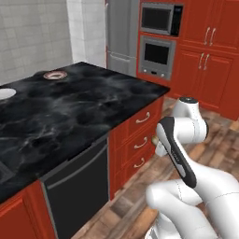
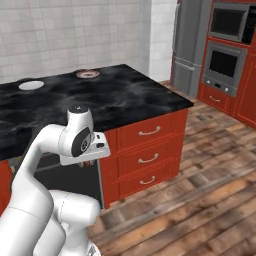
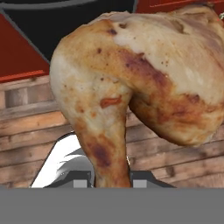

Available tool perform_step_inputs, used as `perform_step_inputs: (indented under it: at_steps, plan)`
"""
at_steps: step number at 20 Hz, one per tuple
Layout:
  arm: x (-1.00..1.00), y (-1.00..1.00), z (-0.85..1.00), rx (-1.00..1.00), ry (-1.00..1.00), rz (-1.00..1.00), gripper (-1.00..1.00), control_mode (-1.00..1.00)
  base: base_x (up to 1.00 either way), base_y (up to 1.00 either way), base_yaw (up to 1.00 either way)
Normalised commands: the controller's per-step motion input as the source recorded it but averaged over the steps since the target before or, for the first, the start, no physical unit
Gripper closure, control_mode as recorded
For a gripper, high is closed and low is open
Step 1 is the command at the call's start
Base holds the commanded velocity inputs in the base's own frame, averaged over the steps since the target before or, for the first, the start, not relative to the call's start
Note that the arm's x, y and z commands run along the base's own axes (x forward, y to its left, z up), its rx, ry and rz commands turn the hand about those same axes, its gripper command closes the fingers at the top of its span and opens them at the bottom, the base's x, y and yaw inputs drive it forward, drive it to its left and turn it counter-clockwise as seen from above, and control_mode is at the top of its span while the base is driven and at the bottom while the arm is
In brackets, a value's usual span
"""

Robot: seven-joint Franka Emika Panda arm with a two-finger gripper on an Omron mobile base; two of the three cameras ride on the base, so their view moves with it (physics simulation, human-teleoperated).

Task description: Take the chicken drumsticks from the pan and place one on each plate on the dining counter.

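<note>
A golden-brown chicken drumstick (image 3: 140, 74) looms close in the hand view, its thin end down between the two fingertips. My gripper (image 3: 107, 183) is shut on that end. The arm's wrist (image 2: 80, 140) hangs below the edge of the dining counter (image 2: 130, 97), a black marble slab with white veins, in front of its cabinets. On the counter's far side lie a plain white plate (image 2: 31, 85) and a plate with a dark rim and red-gold band (image 2: 87, 74). The same two plates show as the white one (image 1: 4, 93) and the banded one (image 1: 55, 74). The pan is out of view.
Red drawers (image 2: 145, 157) and a dark dishwasher front (image 1: 77, 191) face me under the counter. Wood floor (image 2: 200, 200) stretches to the right. A steel fridge (image 1: 121, 32), a wall oven (image 1: 156, 56) and a microwave (image 1: 158, 18) stand against the far wall.
</note>
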Motion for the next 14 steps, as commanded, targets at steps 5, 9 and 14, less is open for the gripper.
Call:
perform_step_inputs:
  at_steps: [5, 9, 14]
  plan:
    - [0.0, 0.0, 0.0, 0.0, 0.0, 0.0, 1.0, 1.0, 0.78, -0.56, 0.0]
    - [0.0, 0.0, 0.0, 0.0, 0.0, 0.0, 1.0, 1.0, 0.78, -0.57, 0.0]
    - [0.0, 0.0, 0.0, 0.0, 0.0, 0.0, 1.0, 1.0, 0.8, -0.58, 0.0]
